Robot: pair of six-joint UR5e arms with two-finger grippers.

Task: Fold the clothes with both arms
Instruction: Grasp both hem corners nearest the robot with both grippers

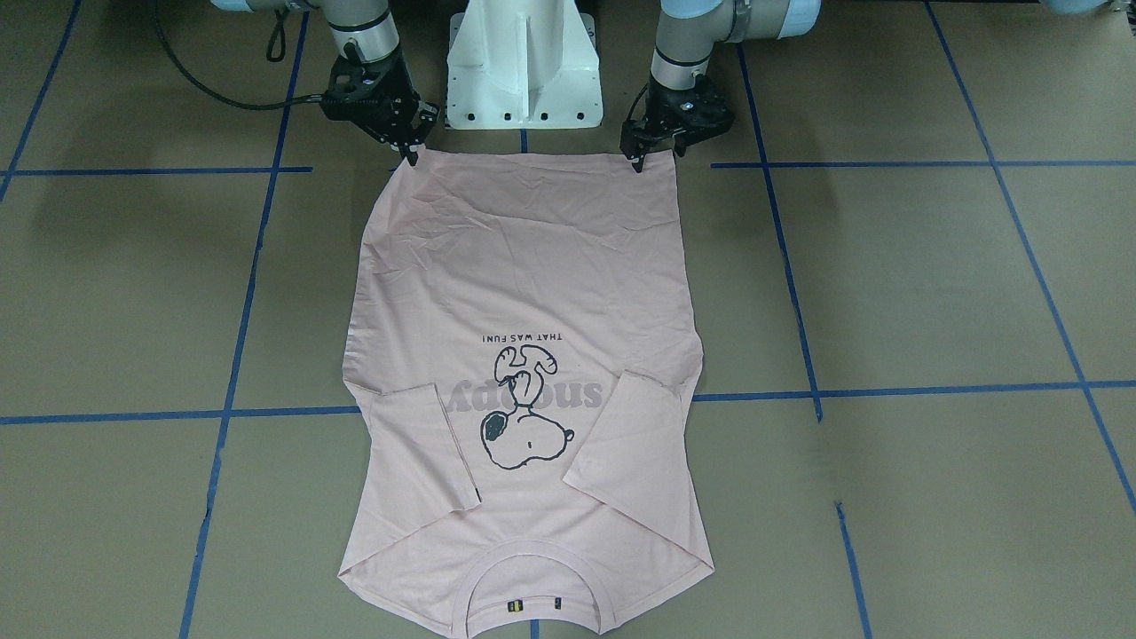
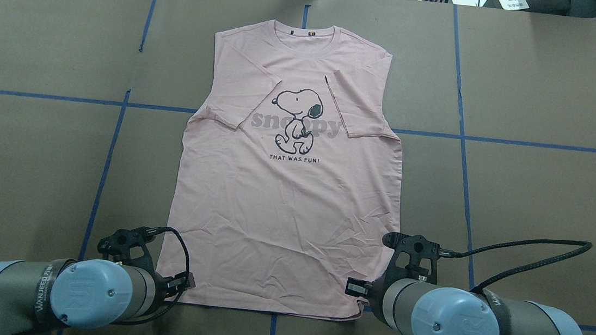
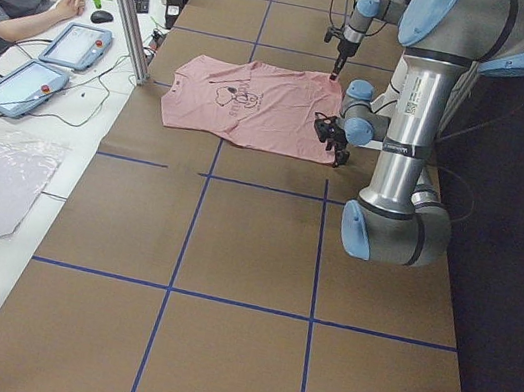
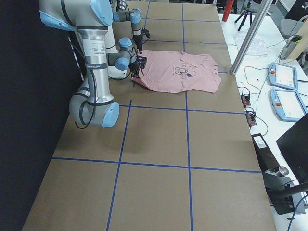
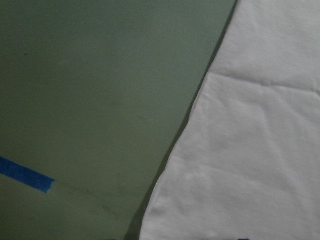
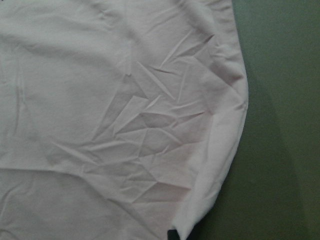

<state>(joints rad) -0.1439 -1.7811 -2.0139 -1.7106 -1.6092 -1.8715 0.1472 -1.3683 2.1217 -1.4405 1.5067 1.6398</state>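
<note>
The light pink T-shirt (image 2: 282,215) was spread flat, print side up, in the middle of the brown table (image 2: 519,200), its collar (image 2: 302,54) turned toward 12 o'clock in the overhead view and both sleeves laid inward over the chest. The left gripper (image 1: 658,158) was set at the hem's 7 o'clock corner, its fingers held apart over the edge — nothing was grasped. The right gripper (image 1: 411,153) was placed at the 5 o'clock corner, where the cloth was seen puckered and curled; it was clenched on the hem.
</note>
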